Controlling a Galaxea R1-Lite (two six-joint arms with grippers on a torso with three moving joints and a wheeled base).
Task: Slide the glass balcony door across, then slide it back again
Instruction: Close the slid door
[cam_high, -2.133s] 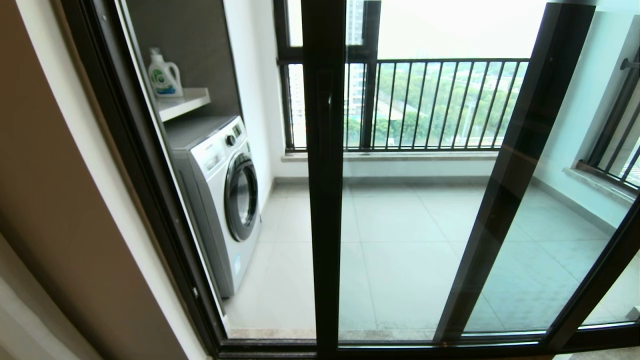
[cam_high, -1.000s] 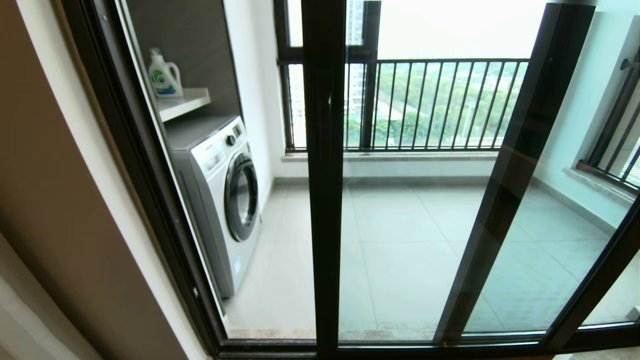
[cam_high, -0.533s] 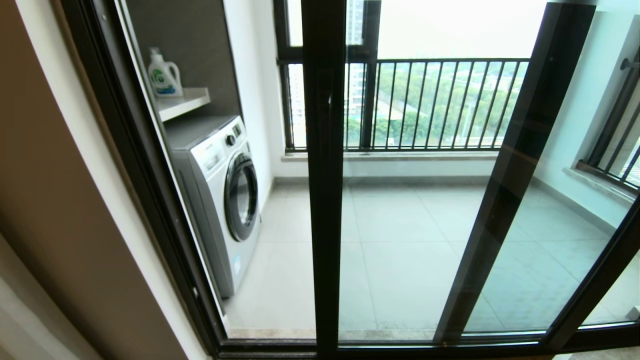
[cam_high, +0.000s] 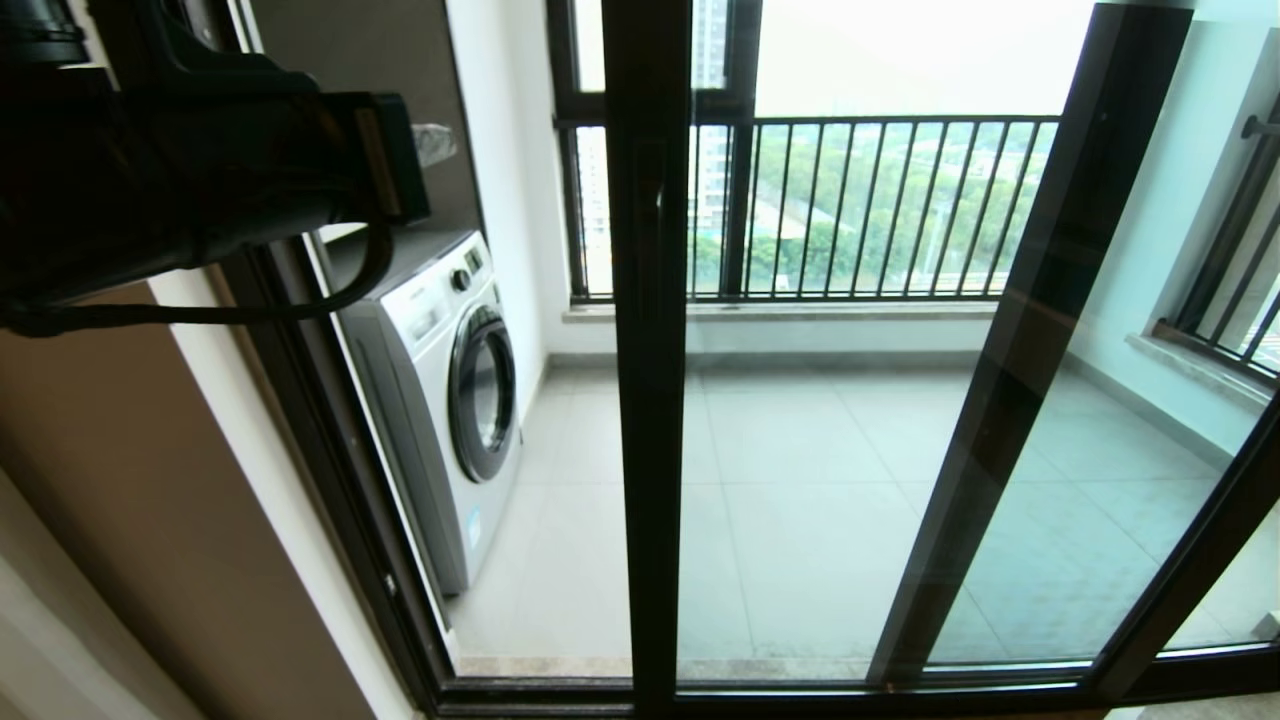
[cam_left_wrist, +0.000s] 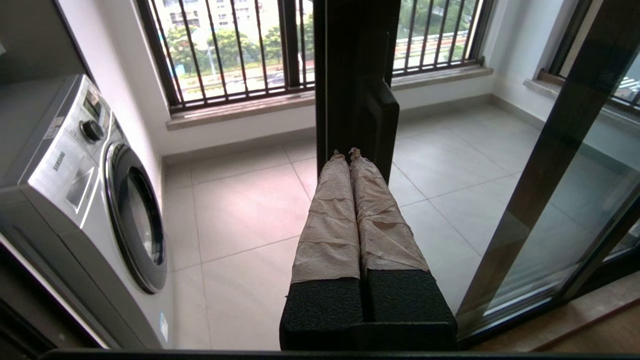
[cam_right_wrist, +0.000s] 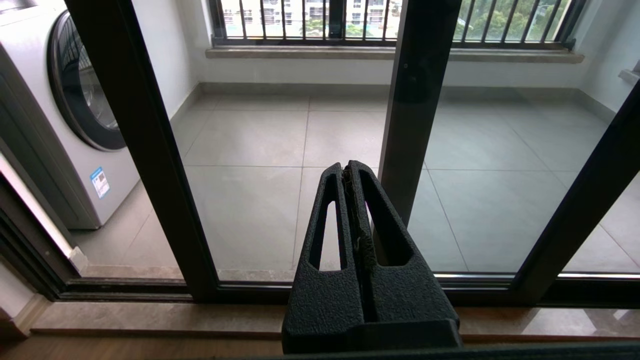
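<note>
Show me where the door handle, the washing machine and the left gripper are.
door handle (cam_left_wrist: 382, 120), left wrist view, on the flat face of the black bar.
washing machine (cam_high: 440, 330), head view, on its white front panel beside the round door.
left gripper (cam_left_wrist: 348, 154), left wrist view, at the tips of its shut, wrapped fingers.

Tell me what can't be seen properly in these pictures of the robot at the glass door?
- Left hand: in the head view only its wrapped tips show past the dark arm; the left wrist view shows them pressed together before the door's handle.
- Right hand: absent from the head view, seen only by its own camera, shut.
- Glass balcony door: its top is cut off in every view.
- Washing machine: partly covered by the arm.
</note>
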